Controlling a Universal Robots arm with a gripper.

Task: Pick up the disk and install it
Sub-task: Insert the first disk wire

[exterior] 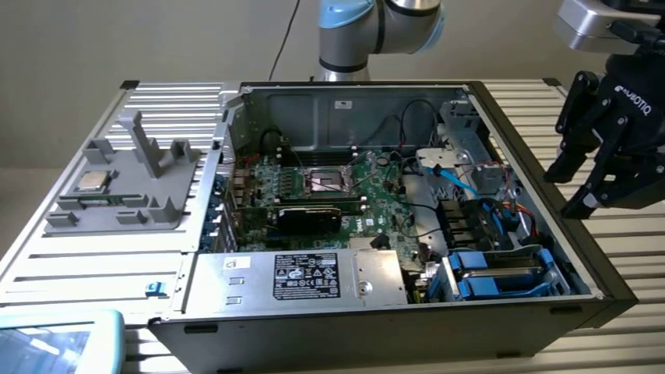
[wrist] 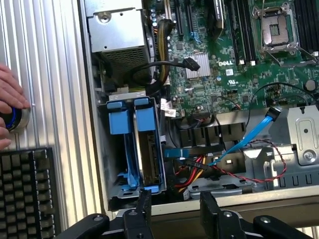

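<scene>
Wrist view shows black gripper [wrist: 175, 205] wide open, empty, near blue-framed metal disk [wrist: 148, 149]

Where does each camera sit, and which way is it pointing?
Exterior view: set apart and raised, looking down into the open computer case; the arm and open claw show.
Wrist view: on the wrist, looking down past the claw at the blue-framed disk in its bay; a person's hand shows too.
Shared: the disk, the motherboard, the claw.

A ribbed silver metal desk [exterior: 646, 257] carries an open black computer case [exterior: 364, 339], a grey plastic fixture [exterior: 114, 206] and a black keyboard [wrist: 25, 194].
</scene>
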